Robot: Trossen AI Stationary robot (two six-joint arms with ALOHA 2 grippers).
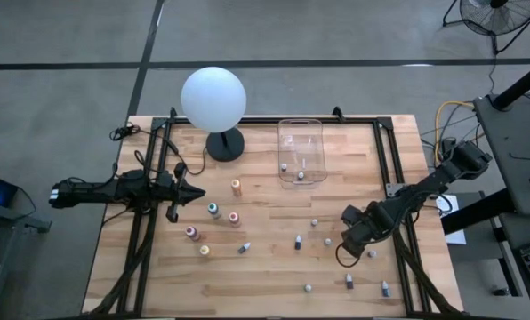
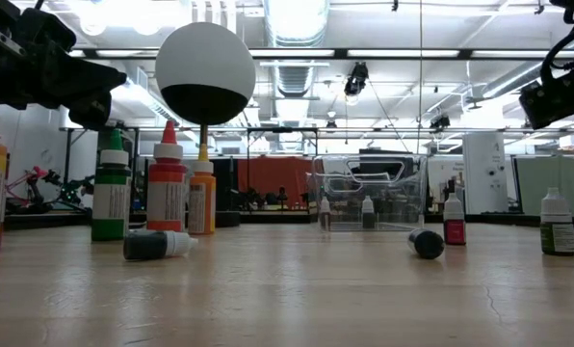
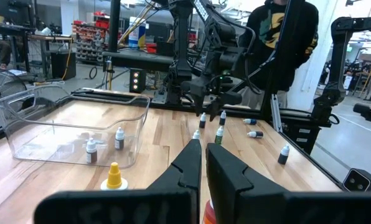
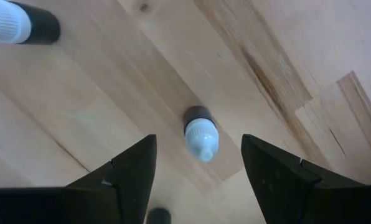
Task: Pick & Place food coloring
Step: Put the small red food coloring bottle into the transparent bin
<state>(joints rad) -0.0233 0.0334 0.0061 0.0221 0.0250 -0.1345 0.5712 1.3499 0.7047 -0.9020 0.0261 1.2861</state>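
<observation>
Small food coloring bottles are scattered over the wooden table [image 1: 274, 267]. The larger coloured ones [image 1: 213, 210] stand left of centre and the small dark-and-white ones [image 1: 298, 241] lie to the right. My right gripper [image 1: 352, 233] points straight down at the right side and is open. One small upright dark bottle with a white cap [image 4: 200, 134] stands on the table below it, between the two fingers [image 4: 126, 171] and untouched. My left gripper [image 1: 194, 191] waits level at the table's left, shut and empty [image 3: 203, 149].
A clear plastic bin [image 1: 301, 151] at the far centre holds two small bottles. A white globe lamp [image 1: 213, 98] stands to its left. Another small bottle [image 4: 17, 23] lies near the right gripper. A person [image 3: 282, 37] stands beyond the table's right side.
</observation>
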